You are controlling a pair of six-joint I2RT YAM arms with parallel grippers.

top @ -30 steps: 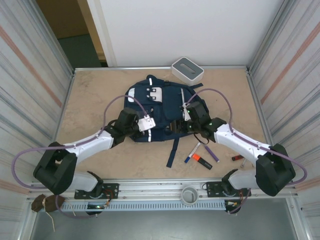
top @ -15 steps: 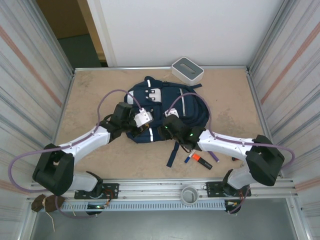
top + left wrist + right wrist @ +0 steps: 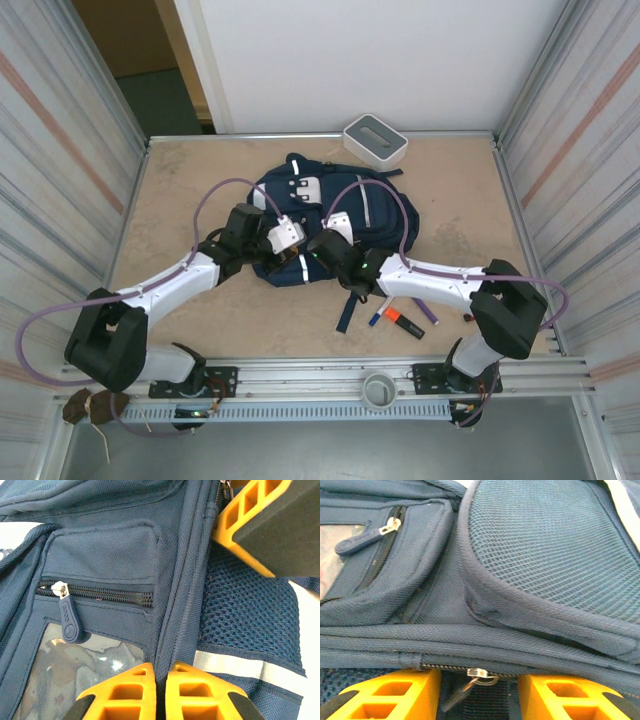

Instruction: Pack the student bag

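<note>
The student bag (image 3: 345,205), navy with white patches and reflective strips, lies in the middle of the table. My left gripper (image 3: 289,252) is at its near left side, shut on a fold of the bag's seam (image 3: 172,630). My left gripper (image 3: 161,668) has its orange fingertips pressed together over that fabric. My right gripper (image 3: 313,256) sits just beside it at the bag's near edge. My right gripper (image 3: 479,690) is open, and a metal zipper slider (image 3: 481,672) with its pull hanging lies between the fingers. That zipper looks closed.
A white-grey box (image 3: 375,140) stands behind the bag. Markers (image 3: 385,304), an orange highlighter (image 3: 405,322), a purple pen (image 3: 422,307) and a small red item (image 3: 475,316) lie near the right arm. A dark strap (image 3: 347,306) trails toward the front edge.
My right arm has swung left across the bag's near edge until its gripper sits next to the left one. The bag has bunched and shifted slightly. The left gripper has moved up a little.
</note>
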